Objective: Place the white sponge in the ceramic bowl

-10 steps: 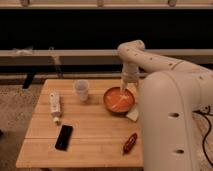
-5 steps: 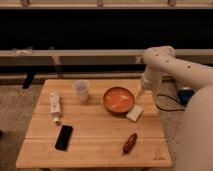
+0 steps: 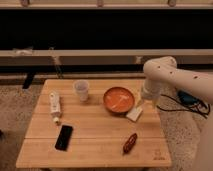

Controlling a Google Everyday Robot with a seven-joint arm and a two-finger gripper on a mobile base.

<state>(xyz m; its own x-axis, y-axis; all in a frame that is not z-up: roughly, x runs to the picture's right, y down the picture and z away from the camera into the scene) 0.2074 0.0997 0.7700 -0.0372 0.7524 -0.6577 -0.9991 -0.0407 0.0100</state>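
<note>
Six items on the wooden table (image 3: pixel 95 125): that was our count, rundown below.
White sponge (image 3: pixel 134 114): lay flat on the tabletop, outside the bowl and just beside its front-right edge, turned a bit askew to the table's sides.
Ceramic bowl (image 3: pixel 119 99): orange, glossy inside, sat right of centre.
Gripper (image 3: pixel 140 103): hung at the end of the white arm (image 3: pixel 165 75) over the table's right side.
Claw state: honestly we couldn't tell how far open it was, but it had hold of nothing; whether it touched the sponge, we couldn't tell either.
Cup (image 3: pixel 81 90): translucent, upright, left of the bowl near the back edge.
Tube (image 3: pixel 55 106): long, white, labelled, lay on the left side.
Phone (image 3: pixel 63 137): dark, flat, front left, just in front of the tube.
Reddish-brown thing (image 3: pixel 130 143): small, elongated, front right, apart from the sponge.
</note>
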